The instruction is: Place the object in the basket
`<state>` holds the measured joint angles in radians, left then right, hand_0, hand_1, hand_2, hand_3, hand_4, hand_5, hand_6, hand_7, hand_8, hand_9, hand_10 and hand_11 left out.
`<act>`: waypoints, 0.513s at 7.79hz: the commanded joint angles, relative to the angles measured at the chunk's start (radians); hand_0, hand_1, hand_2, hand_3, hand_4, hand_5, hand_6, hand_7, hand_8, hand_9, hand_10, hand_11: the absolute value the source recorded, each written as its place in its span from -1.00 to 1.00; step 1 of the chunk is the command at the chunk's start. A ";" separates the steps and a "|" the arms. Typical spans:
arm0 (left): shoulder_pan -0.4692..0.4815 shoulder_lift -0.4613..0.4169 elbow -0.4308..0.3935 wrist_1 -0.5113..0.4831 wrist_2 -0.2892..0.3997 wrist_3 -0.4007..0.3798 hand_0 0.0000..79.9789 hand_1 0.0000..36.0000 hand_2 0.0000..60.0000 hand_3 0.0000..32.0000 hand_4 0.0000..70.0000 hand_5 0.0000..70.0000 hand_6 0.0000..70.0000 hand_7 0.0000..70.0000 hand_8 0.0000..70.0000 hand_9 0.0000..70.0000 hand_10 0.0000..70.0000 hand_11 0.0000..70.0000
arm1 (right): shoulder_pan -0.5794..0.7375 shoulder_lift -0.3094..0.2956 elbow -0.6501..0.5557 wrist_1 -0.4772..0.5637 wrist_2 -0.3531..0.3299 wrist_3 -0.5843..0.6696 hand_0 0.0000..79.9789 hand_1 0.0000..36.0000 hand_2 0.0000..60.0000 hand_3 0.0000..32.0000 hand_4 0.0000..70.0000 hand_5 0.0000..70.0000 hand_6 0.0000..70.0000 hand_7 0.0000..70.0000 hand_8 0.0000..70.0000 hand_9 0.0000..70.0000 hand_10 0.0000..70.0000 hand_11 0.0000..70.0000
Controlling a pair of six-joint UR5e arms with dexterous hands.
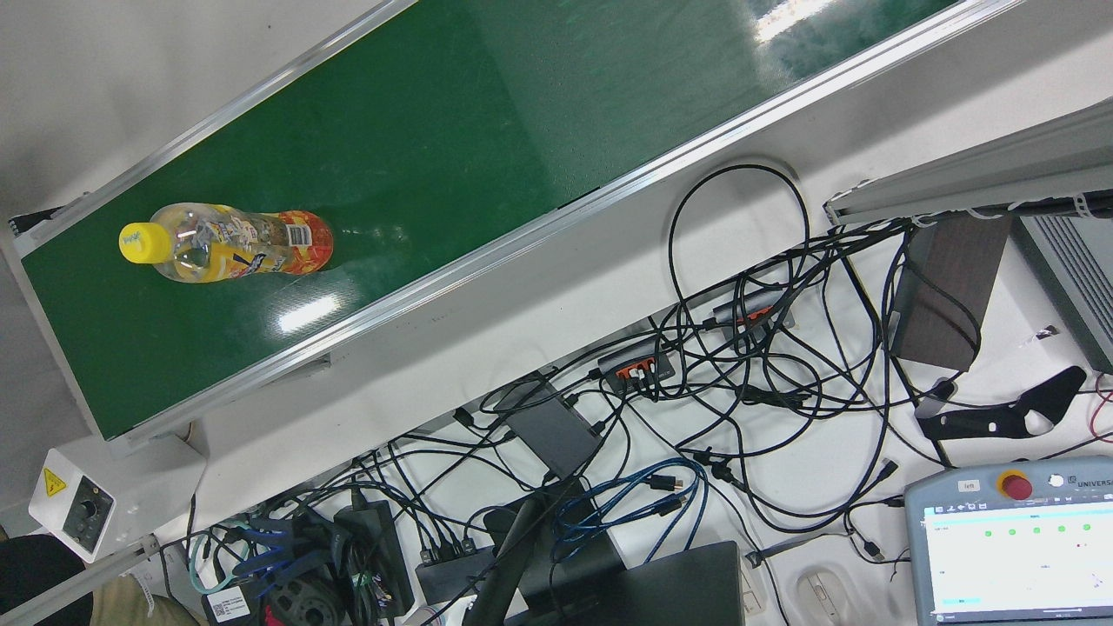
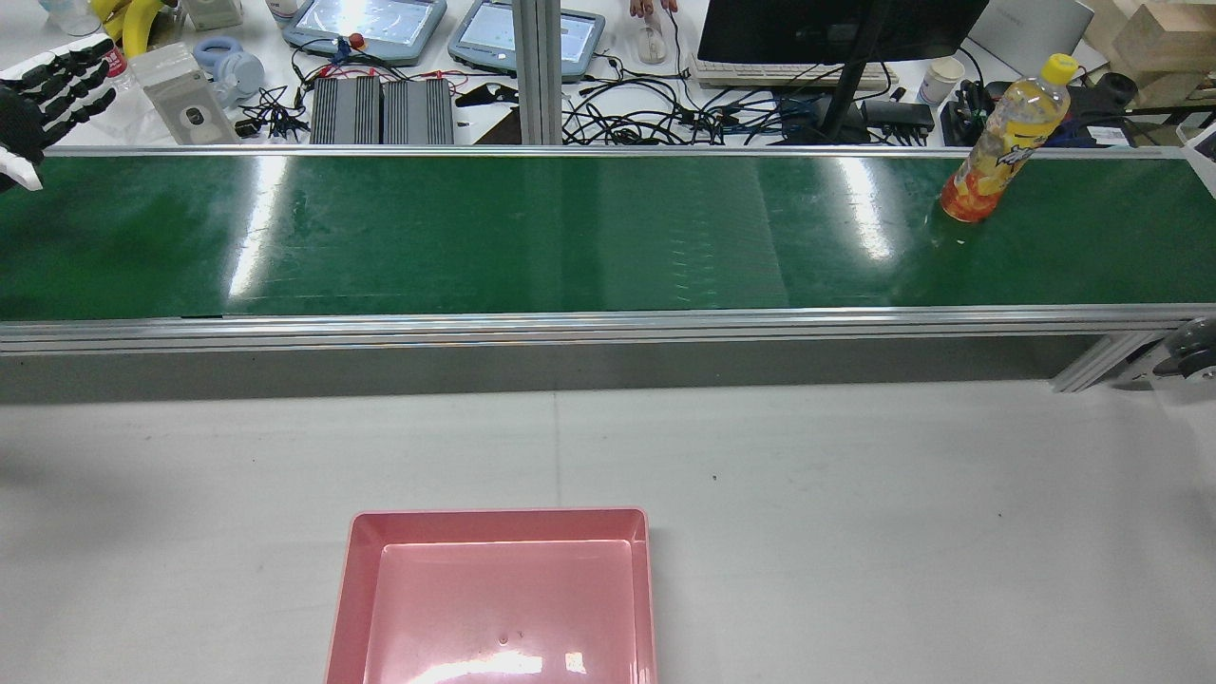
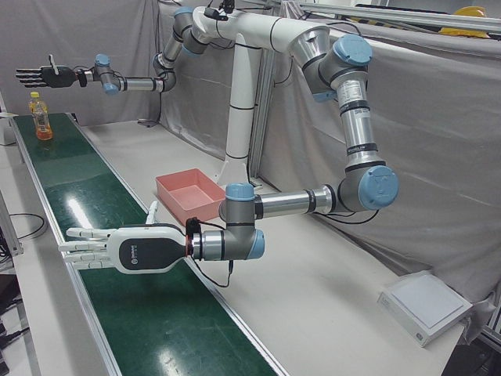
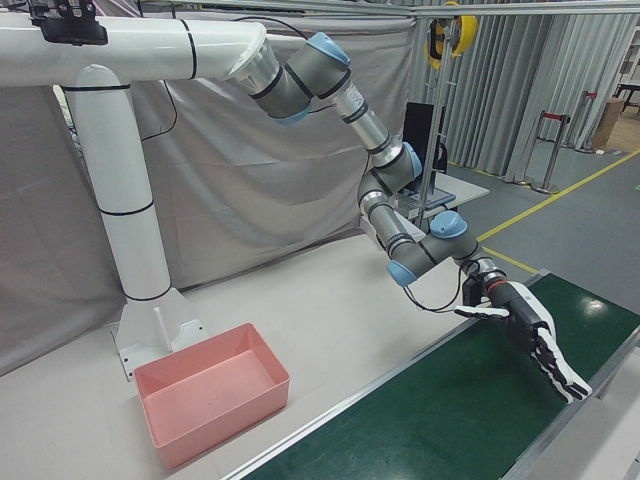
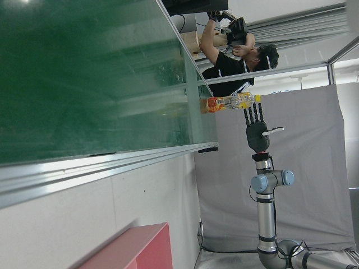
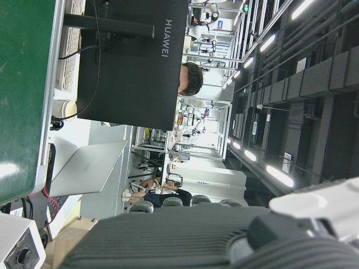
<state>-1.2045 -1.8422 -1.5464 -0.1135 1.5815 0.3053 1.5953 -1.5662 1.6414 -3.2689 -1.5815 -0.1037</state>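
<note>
Fingers point(image 3: 82, 244) on the left hand point(image 3: 129, 249) are lying straight and slightly fanned, holding nothing, palm hovering sideways, thumb up, over the green conveyor belt point(image 2: 570, 233) near its left end. Right hand point(image 3: 47, 76) is doing the same at the other end: fingers point(image 3: 26, 77) spread, nothing gripped.

Clear plastic bottle with a yellow cap and orange-yellow label point(image 2: 997, 142) is standing upright near the belt's right end, closer to its far edge than to the robot-side one. Long axis is running vertical. Right hand is sitting some way off from it at about cap height, on the robot side, fingertips pointing forward, not at it; they're not touching, there's a clear gap. Left hand is well apart from it, so I'm reading this as the right hand's pick.

Shallow pink plastic basket point(image 2: 499, 514) is waiting on the white tabletop, mid-way along the robot-side edge.

Writing: barcode showing on the bottle label, brand text too small to read. "HUAWEI" on the black monitor point(image 6: 129, 61). "UNIVERS…" and a "left" tag on the grey teach pendant point(image 1: 1013, 539).
</note>
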 commanded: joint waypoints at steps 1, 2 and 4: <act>0.000 -0.002 -0.001 0.000 0.000 -0.002 0.40 -0.87 -1.00 -1.00 -0.68 -0.77 -1.00 -1.00 -1.00 -1.00 -0.94 -0.88 | 0.000 0.000 0.000 0.000 0.000 -0.001 -1.00 -1.00 -1.00 -1.00 -1.00 -1.00 -1.00 -1.00 -1.00 -1.00 -1.00 -1.00; 0.000 -0.002 -0.001 0.000 0.000 -0.002 0.40 -0.88 -1.00 -1.00 -0.69 -0.77 -1.00 -1.00 -1.00 -1.00 -0.95 -0.88 | 0.000 0.000 -0.002 0.000 0.000 -0.001 -1.00 -1.00 -1.00 -1.00 -1.00 -1.00 -1.00 -1.00 -1.00 -1.00 -1.00 -1.00; 0.000 -0.003 -0.003 0.000 0.002 -0.003 0.39 -0.88 -1.00 -1.00 -0.69 -0.77 -1.00 -1.00 -1.00 -1.00 -0.95 -0.89 | 0.000 -0.001 -0.002 0.000 0.000 -0.001 -1.00 -1.00 -1.00 -1.00 -1.00 -1.00 -1.00 -1.00 -1.00 -1.00 -1.00 -1.00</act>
<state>-1.2042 -1.8445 -1.5484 -0.1135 1.5815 0.3039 1.5953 -1.5662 1.6403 -3.2688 -1.5815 -0.1043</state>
